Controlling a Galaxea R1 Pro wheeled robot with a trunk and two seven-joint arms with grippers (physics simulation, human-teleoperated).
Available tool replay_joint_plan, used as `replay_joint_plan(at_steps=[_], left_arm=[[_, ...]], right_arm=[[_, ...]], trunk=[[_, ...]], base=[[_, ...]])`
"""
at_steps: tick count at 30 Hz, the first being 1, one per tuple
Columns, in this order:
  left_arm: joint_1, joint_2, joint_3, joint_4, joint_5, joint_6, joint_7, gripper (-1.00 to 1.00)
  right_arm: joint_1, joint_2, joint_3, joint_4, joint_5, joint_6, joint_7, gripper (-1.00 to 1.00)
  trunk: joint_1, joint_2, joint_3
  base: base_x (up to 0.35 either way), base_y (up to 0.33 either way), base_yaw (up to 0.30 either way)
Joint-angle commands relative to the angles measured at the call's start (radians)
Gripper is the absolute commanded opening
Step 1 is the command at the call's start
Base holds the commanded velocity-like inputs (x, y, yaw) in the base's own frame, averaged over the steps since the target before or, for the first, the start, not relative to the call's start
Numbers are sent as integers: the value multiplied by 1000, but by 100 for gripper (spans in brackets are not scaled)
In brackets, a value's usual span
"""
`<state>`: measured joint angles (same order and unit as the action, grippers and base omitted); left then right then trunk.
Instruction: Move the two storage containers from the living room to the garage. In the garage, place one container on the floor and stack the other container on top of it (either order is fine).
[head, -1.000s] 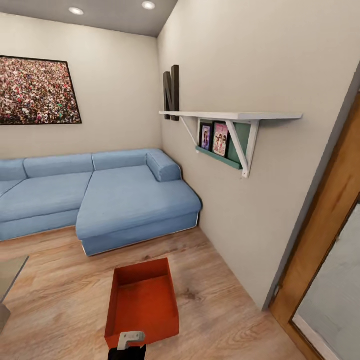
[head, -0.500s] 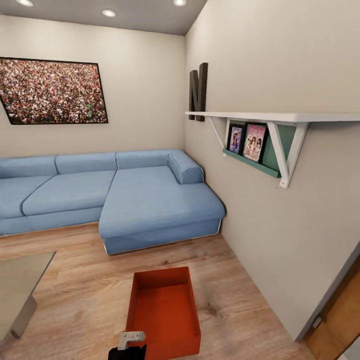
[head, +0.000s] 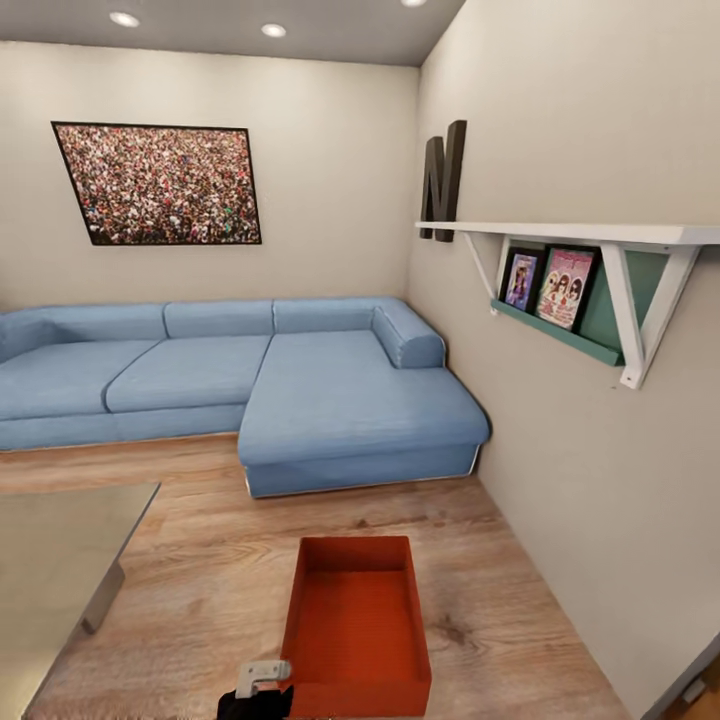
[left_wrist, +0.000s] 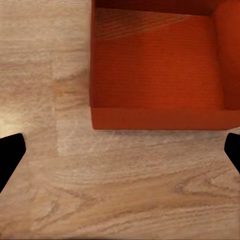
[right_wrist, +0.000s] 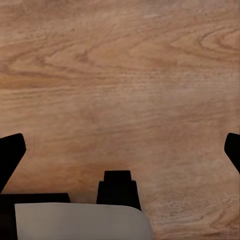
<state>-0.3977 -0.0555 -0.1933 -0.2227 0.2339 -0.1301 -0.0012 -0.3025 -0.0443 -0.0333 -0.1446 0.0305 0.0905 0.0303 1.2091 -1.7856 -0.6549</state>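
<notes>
One orange-red storage container (head: 356, 626) sits topless and empty on the light wood-plank floor (head: 210, 570) of the living room, just in front of me. The left wrist view looks down on its ribbed bottom (left_wrist: 157, 60), and its near wall lies a little ahead of my left gripper (left_wrist: 122, 152), which is open and empty over the planks. My right gripper (right_wrist: 122, 150) is open too, above bare wood floor. The second container and the garage are out of view.
A blue sectional sofa (head: 300, 390) stands beyond the container. A grey low table (head: 55, 570) is at the left. On the right is a wall (head: 600, 480) with a white shelf (head: 590, 240). A grey-and-black robot part (head: 262, 685) shows at the bottom edge.
The whole head picture has shifted right, so the camera has swung left: the wooden door has left the view and more of the low table shows. The container stays on the floor.
</notes>
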Motion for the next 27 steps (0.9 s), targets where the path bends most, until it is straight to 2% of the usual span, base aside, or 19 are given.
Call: replay_joint_plan(at_steps=[1,6,11,27], left_arm=[[-1,0,-8,2,10,-5,0,100],[-1,0,-8,2,10,-5,0,100],[-1,0,-8,2,10,-5,0,100],[-1,0,-8,2,10,-5,0,100]], right_arm=[[0,0,-4,-3,3,6,3,100],[0,-2,-4,-3,2,6,3,100],[0,-3,-4,-3,2,6,3,100],[0,-3,-5,-3,2,6,3,100]], trunk=[[0,0,-1],[0,0,-3],[0,0,-4],[0,0,-4]], base=[[6,0,252],[94,0,166],[261,0,42],[156,-35,-49]])
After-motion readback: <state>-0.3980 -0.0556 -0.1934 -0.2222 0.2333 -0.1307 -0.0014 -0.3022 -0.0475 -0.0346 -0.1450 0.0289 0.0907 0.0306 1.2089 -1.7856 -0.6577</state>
